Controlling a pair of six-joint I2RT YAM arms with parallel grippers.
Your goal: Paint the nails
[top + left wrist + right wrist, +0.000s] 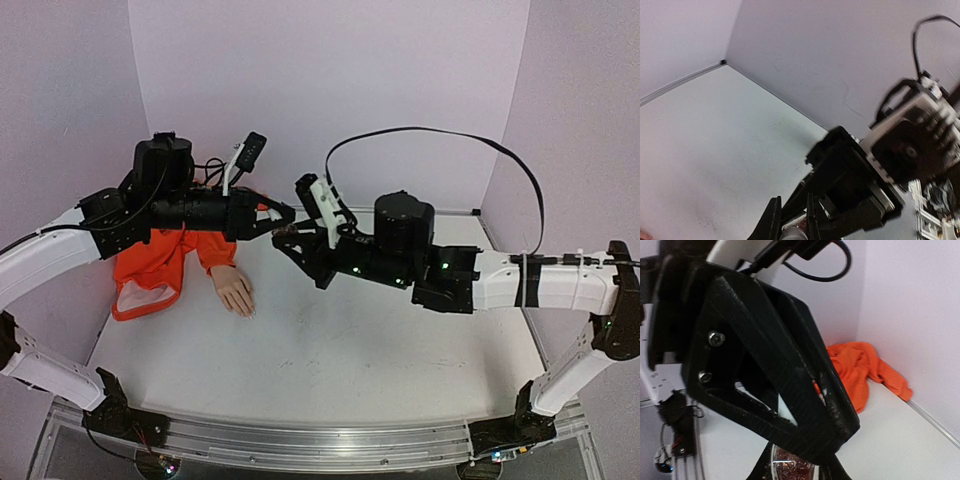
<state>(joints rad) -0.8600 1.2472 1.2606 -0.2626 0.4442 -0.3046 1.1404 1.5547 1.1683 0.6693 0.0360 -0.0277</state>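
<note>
Nails (244, 308) look bare | your right pincer (797, 467) pinches bottle (790, 462) above desk (350, 350) | left pincer (791, 225) seems pinched on cap (792, 234) | step: opening; you have every nail left

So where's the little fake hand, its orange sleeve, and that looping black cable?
mannequin hand (236, 292): top view, on the back of the hand.
orange sleeve (150, 265): top view, on the middle of the fabric.
black cable (430, 129): top view, on the top of its arc.
</note>
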